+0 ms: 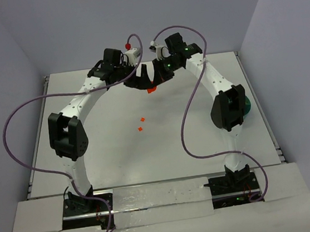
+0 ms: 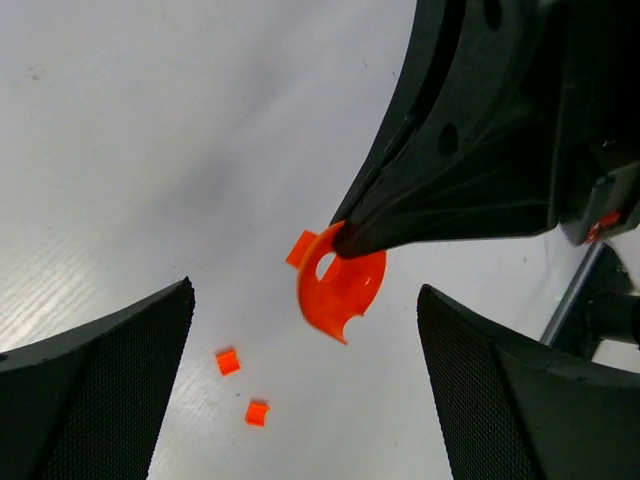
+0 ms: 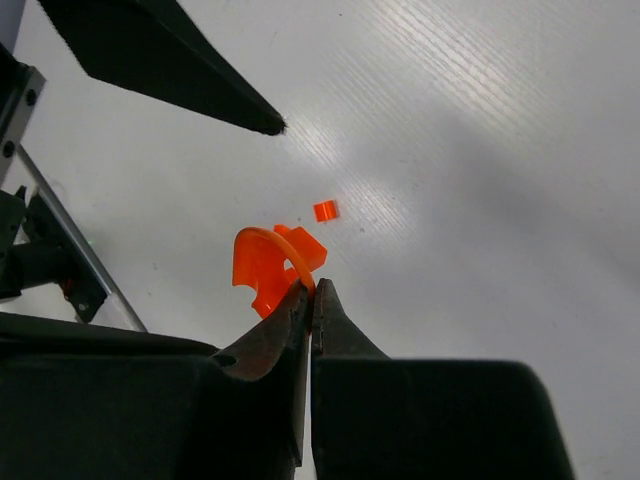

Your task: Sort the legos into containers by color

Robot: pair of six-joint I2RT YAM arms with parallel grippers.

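My right gripper [image 3: 312, 288] is shut on the rim of an orange-red curved, disc-like piece [image 3: 262, 268] and holds it well above the table at the far centre [image 1: 152, 89]. An orange-red block is part of that piece. My left gripper [image 2: 305, 300] is open and empty, and its jaws stand either side of the held piece [image 2: 340, 290]. Two small orange-red bits [image 2: 228, 362] [image 2: 257, 412] lie on the table nearer the arms [image 1: 143, 119] [image 1: 140, 129]. The teal-blue bowl [image 1: 247, 105] is at the right, mostly hidden behind my right arm. No purple or green legos show.
The two grippers [image 1: 134, 83] [image 1: 160, 76] meet tip to tip near the back wall. Purple cables loop over both arms. The white table [image 1: 120, 153] has raised rails along its left and right edges.
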